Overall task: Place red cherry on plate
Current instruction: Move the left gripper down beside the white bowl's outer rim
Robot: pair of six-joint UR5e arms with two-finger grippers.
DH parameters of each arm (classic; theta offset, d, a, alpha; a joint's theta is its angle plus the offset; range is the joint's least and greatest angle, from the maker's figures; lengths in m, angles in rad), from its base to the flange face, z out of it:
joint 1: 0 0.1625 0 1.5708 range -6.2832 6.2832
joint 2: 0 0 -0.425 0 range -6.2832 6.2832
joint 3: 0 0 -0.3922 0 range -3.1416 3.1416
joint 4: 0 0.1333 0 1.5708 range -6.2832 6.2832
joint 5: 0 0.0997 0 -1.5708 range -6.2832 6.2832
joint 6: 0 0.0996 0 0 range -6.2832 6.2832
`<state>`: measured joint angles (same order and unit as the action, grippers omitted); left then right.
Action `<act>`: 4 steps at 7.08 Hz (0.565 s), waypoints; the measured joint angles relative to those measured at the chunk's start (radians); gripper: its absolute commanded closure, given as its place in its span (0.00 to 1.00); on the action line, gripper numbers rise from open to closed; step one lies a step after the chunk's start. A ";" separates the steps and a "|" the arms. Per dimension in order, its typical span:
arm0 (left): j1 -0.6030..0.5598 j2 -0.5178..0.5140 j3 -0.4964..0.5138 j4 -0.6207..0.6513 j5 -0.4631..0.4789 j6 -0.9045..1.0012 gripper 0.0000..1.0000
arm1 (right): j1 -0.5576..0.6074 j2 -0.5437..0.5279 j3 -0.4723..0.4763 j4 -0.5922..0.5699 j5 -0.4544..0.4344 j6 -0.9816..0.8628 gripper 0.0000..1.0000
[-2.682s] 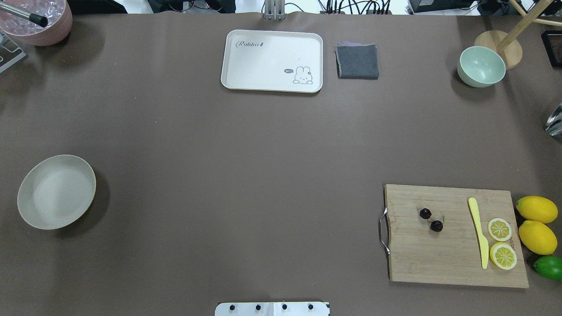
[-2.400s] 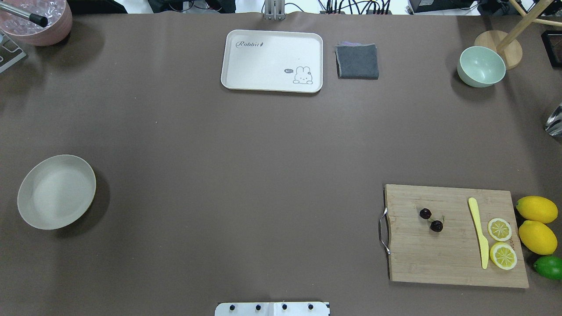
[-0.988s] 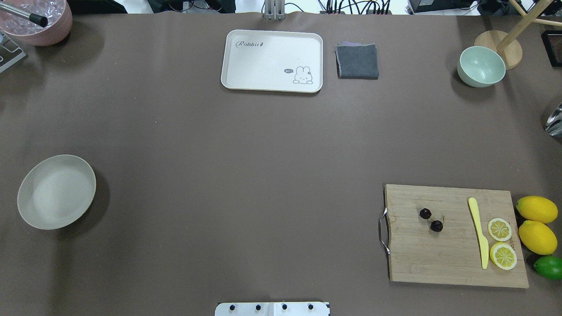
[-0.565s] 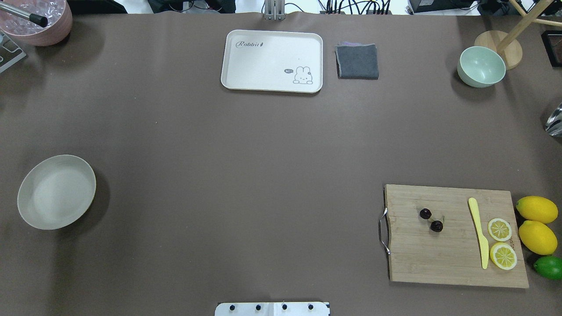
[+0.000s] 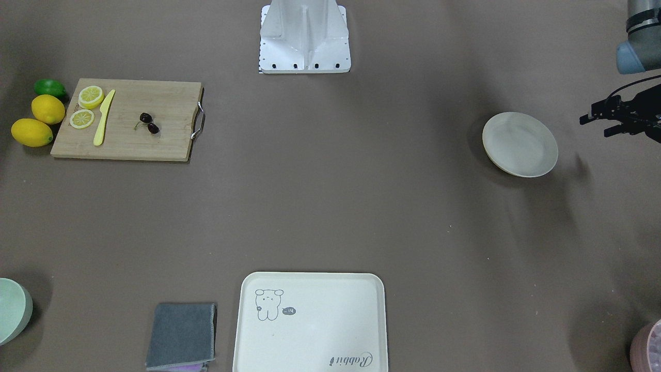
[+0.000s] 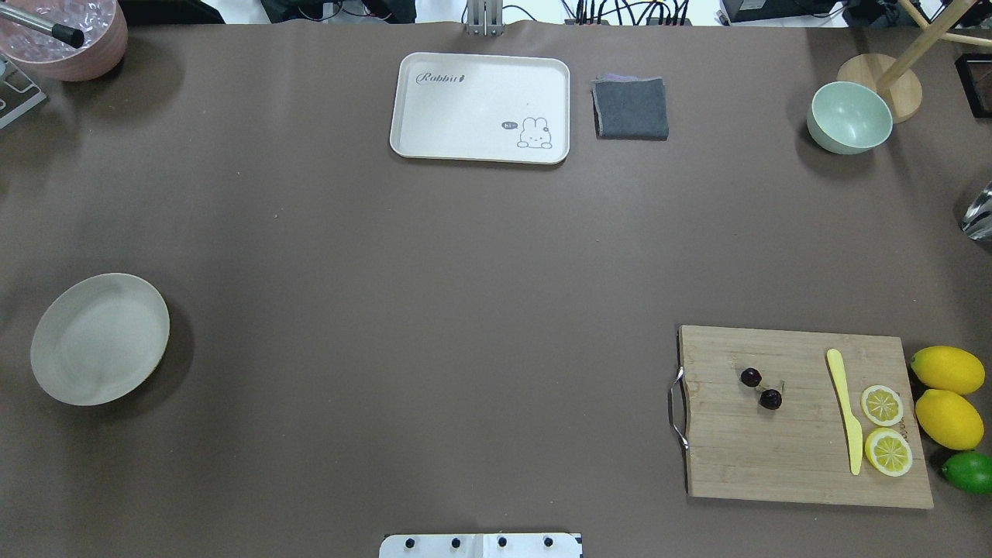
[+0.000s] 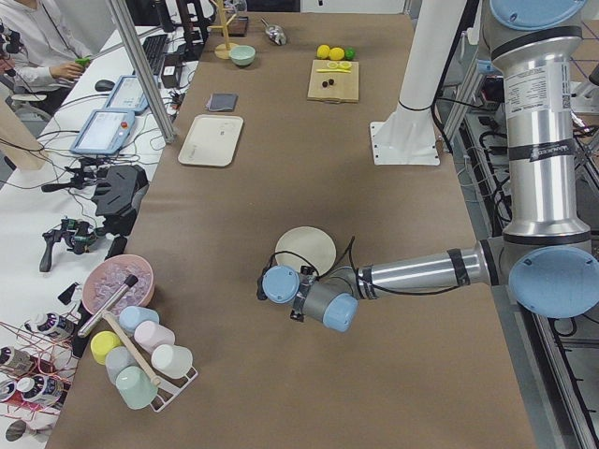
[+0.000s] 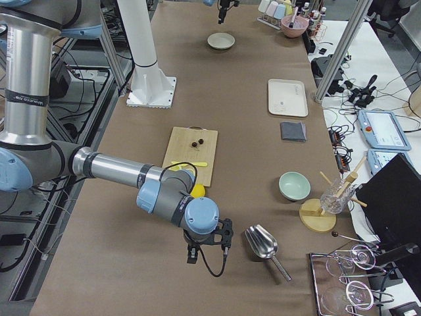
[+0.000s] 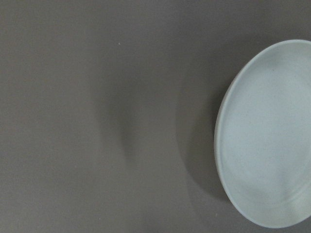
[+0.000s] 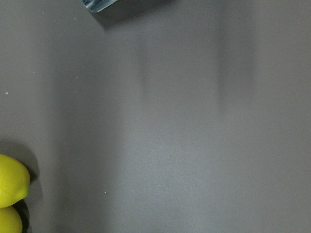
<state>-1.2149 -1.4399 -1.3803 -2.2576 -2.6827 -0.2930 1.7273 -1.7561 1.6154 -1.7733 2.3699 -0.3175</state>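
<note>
The left arm (image 7: 421, 271) and right arm (image 8: 112, 168) are silver tubes with grey joints, pale blue caps (image 7: 281, 284) and black bands. A black cable (image 5: 627, 89) loops to the black left gripper (image 5: 595, 126). Dark bolts (image 5: 295, 66) line the white base (image 5: 304, 31).

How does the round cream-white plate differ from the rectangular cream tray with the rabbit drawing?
The round cream-white plate is circular and plain; the rectangular cream tray is straight-sided and carries a rabbit drawing and lettering. The plate lies on the robot's left side; the tray lies far from the robot, near the middle. Both are pale, shallow and hold nothing.
</note>
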 measured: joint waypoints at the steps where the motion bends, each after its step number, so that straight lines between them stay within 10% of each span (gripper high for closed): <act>1: 0.030 -0.015 0.018 -0.078 0.008 -0.111 0.02 | 0.000 -0.001 0.000 0.000 0.000 0.000 0.00; 4: 0.116 -0.026 0.045 -0.286 0.074 -0.354 0.03 | 0.000 -0.006 -0.001 0.000 0.000 0.000 0.00</act>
<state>-1.0985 -1.4664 -1.3349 -2.5436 -2.6088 -0.6474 1.7273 -1.7621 1.6148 -1.7735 2.3700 -0.3175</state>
